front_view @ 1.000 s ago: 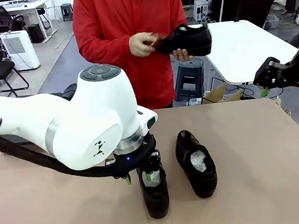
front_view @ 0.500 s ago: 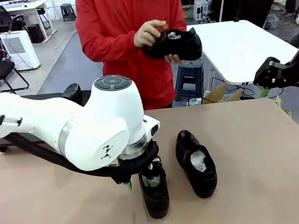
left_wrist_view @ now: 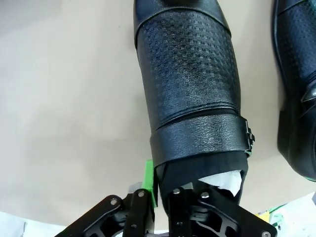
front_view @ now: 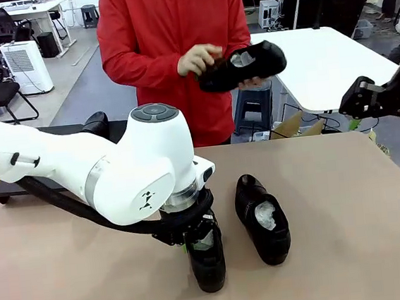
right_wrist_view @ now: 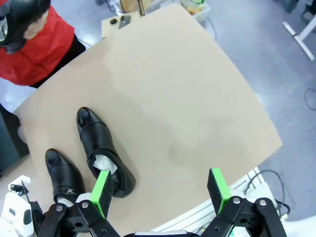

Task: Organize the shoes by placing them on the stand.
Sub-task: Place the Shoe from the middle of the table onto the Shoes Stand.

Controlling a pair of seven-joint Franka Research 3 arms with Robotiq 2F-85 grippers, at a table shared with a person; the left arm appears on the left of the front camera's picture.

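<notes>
- Two shoes sit on the table (front_view: pixel 347 207) below us, and a third is up across the way.
- We see the left claw (left_wrist_view: pixel 163 186) down on the nearer shoe (left_wrist_view: pixel 190 74) at its heel end. One green pad (left_wrist_view: pixel 148 180) presses the outside of the collar.
- Its other finger goes inside the opening, against the white paper (left_wrist_view: pixel 224 178). The jaws are pinched together on that side wall.
- That shoe's sole rests on the table, with the toe pointing straight out ahead of the claw.
- The second shoe (front_view: pixel 263 218) lies just beside the left claw, toward the right arm's side. We see it close to the gripped shoe but apart from it, with paper showing in its mouth.
- The right claw (right_wrist_view: pixel 160 180) hangs high off the table's edge. Its pads are spread wide with nothing between them, and both table shoes lie well below it.
- The third shoe (front_view: pixel 245 64) is in the person's hands (front_view: pixel 197 58), tilted, well beyond and above the left claw.
- We catch the stand (front_view: pixel 63 129) as a flat black edge past the left arm, well away from the left claw. A rounded dark shape sits by it, and we cannot tell what it is.
</notes>
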